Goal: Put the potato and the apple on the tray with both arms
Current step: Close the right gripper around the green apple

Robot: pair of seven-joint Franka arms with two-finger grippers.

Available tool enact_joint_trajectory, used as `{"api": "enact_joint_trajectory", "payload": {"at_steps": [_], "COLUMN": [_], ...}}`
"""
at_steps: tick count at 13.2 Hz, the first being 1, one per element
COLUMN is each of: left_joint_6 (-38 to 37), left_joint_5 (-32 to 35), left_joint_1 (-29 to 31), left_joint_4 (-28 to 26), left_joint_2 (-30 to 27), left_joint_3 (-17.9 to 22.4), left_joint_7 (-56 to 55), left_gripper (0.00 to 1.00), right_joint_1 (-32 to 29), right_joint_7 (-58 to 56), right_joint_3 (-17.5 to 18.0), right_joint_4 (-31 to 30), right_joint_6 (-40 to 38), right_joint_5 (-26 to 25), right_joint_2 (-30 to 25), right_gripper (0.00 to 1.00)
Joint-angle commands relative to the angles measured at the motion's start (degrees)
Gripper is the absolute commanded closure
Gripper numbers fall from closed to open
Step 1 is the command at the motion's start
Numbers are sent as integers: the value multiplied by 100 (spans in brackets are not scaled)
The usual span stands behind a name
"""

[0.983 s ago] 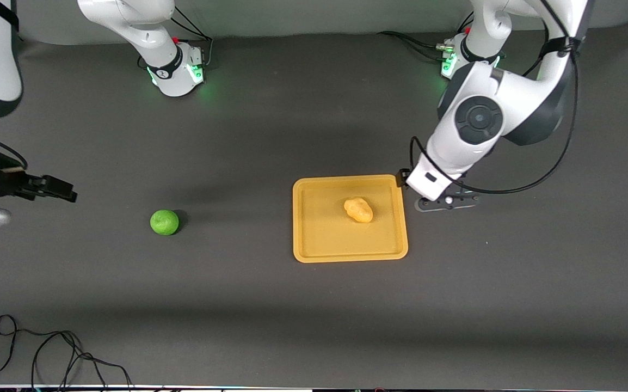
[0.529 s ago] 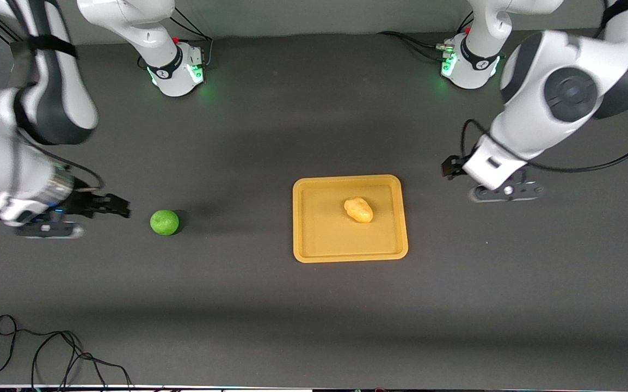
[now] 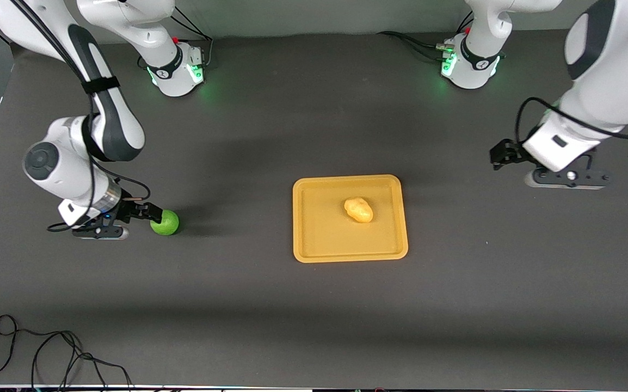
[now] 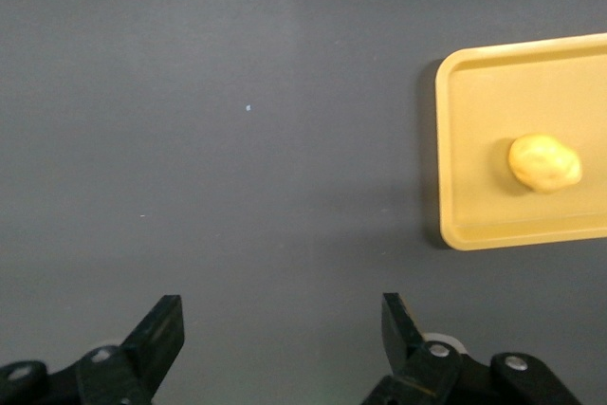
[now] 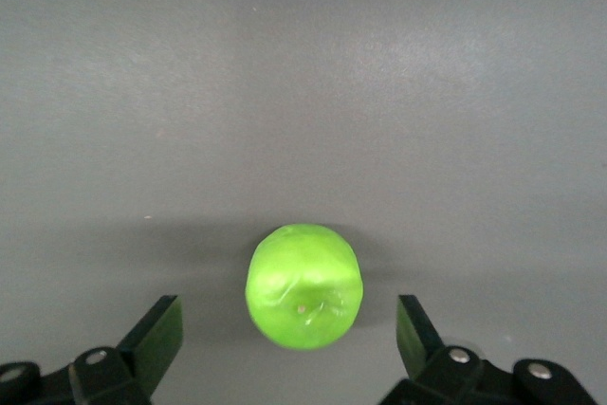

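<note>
The yellow potato (image 3: 358, 210) lies on the orange-yellow tray (image 3: 314, 239) in the middle of the table; both show in the left wrist view, potato (image 4: 544, 163) on tray (image 4: 465, 139). The green apple (image 3: 165, 222) sits on the mat toward the right arm's end. My right gripper (image 3: 148, 211) is open and still well above the apple's edge; in the right wrist view the apple (image 5: 304, 285) lies just ahead of the open fingers (image 5: 289, 339), untouched. My left gripper (image 3: 502, 154) is open and empty over bare mat toward the left arm's end, apart from the tray; it shows open in its wrist view (image 4: 280, 329).
A black cable (image 3: 47, 354) lies coiled on the mat near the front camera at the right arm's end. The two arm bases (image 3: 175, 68) (image 3: 469, 62) glow green along the table's back edge.
The right arm swung in from the table's end and is bringing its open gripper down toward the apple. The left arm drew away from the tray toward its own end of the table.
</note>
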Motion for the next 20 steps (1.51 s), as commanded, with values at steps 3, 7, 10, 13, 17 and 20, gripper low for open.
{"api": "enact_joint_trajectory", "payload": {"at_steps": [3,7,10,13,17,20], "left_joint_6": [-732,-1128,-1208,-1190,-1173,-1173], "left_joint_5": [101,92,92,83,57,57], "left_joint_1": [494,890,926,917,908,900], "left_joint_4": [261,375,455,455,455,455], "left_joint_2": [-378,-615,-633,-624,-616,-616], "left_joint_3": [47,82,275,276,267,249], "left_joint_7": [815,1255,1528,1511,1502,1493], "left_gripper": [8,8,9,10,11,11], "right_joint_1": [19,19,19,11,28,335], "right_joint_7": [65,48,21,-5,91,371], "right_joint_3": [2,2,-7,-7,28,19], "right_joint_4": [-188,-285,-285,-267,100,1170], "right_joint_6": [669,959,959,863,181,-1654], "right_joint_5": [72,63,63,63,63,46], "right_joint_2": [439,773,853,844,459,28], "right_gripper": [0,0,11,44,50,50]}}
